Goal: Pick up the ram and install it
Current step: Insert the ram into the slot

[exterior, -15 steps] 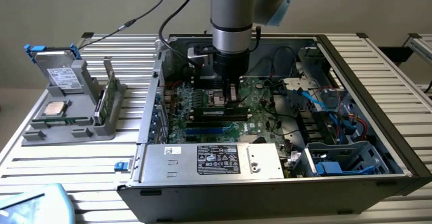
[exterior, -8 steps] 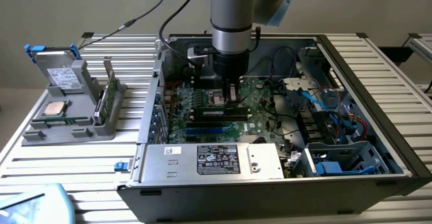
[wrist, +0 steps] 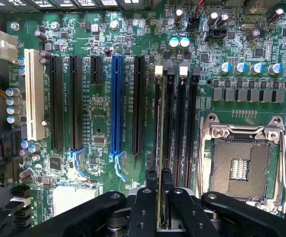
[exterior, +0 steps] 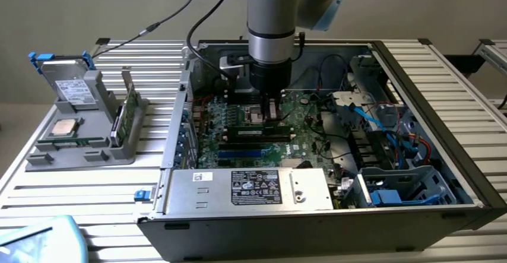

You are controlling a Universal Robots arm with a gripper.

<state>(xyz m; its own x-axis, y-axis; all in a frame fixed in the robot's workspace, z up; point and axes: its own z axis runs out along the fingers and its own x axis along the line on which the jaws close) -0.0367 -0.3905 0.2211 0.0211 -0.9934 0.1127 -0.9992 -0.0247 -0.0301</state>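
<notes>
Fingers (exterior: 272, 112) of the gripper (exterior: 272, 118) are closed almost fully, pinching the top edge of the ram (exterior: 252, 133).

Exterior view: the arm (exterior: 273, 31) drops straight down into the open case (exterior: 443, 126) at frame centre. The ram stands on edge on the motherboard (exterior: 237, 117), directly under the gripper, with its length running across the frame. From here I cannot tell whether it is pressed home or only resting at the mouth of the slot. The grey holder (exterior: 79, 150) sits well apart at the exterior view's left.

Wrist view: the ram (wrist: 159, 148) appears edge-on, a thin strip running away from the fingers (wrist: 150, 197). It is lined up over the memory slot marked by the white clip (wrist: 158, 70). This is the slot beside the black expansion slot (wrist: 139, 98) and the one farthest from the socket (wrist: 239, 163).

Hazards, as judged: a slight tilt, or a notch that misses the slot key, would jam the contacts or bend the stick under pressure. A push off the stick's middle could seat one end only and leave a clip unlatched. So narrow a pinch may also let the ram rock or slip between the fingers.
</notes>
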